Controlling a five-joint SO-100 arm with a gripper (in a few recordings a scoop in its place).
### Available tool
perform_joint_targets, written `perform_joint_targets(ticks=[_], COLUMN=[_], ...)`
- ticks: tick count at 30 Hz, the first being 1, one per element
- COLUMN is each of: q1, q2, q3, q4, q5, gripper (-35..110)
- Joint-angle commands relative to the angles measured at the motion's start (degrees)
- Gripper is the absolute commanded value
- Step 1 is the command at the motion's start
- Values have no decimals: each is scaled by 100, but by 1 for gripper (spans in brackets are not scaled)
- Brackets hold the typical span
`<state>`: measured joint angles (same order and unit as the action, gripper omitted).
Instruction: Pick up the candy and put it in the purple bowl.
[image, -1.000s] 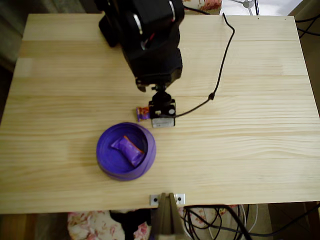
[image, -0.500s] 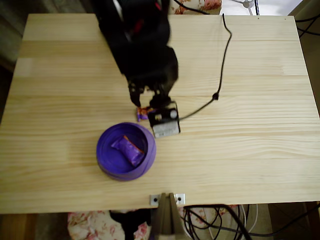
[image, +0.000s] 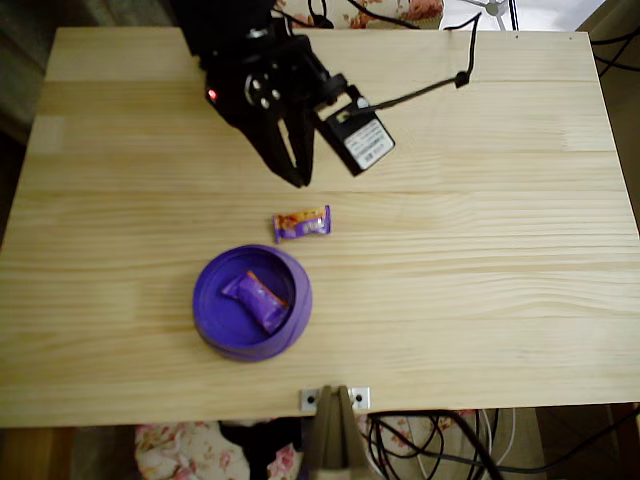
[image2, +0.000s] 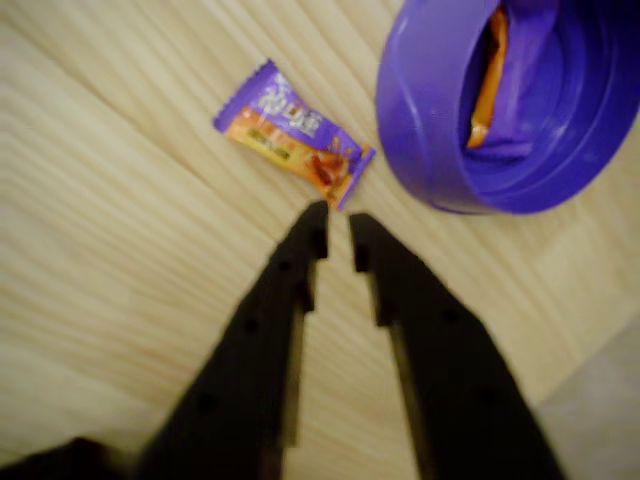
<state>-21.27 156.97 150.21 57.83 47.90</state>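
The candy (image: 301, 223), a small flat purple and orange-yellow wrapper, lies on the wooden table just above the purple bowl (image: 203, 300) in the overhead view. My gripper (image: 299, 180) hangs above the table, farther back than the candy, with its black fingers close together and nothing between them. In the wrist view the candy (image2: 293, 135) lies just ahead of the fingertips (image2: 312, 222), apart from them, and the purple bowl (image2: 405, 115) is at the upper right. My gripper (image2: 335, 228) shows only a thin gap.
A plumper, nearly all-purple candy (image: 258, 300) with a thin orange edge rests inside the bowl. A black cable (image: 420, 92) runs from the wrist camera (image: 358, 139) to the table's far edge. A metal bracket (image: 335, 398) sits at the near edge.
The arm has risen and pulled back toward the far side of the table, uncovering the candy, which stays on the wood beside the bowl.
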Motion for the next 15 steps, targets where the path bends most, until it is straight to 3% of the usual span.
perform_joint_targets(ticks=[1, 5, 15], q1=[18, -9, -105], q2=[-422, -879, -1811], q3=[-756, -1011, -1354], q4=[229, 369, -44], q5=[-791, -1635, -2619], gripper=[0, 0, 0])
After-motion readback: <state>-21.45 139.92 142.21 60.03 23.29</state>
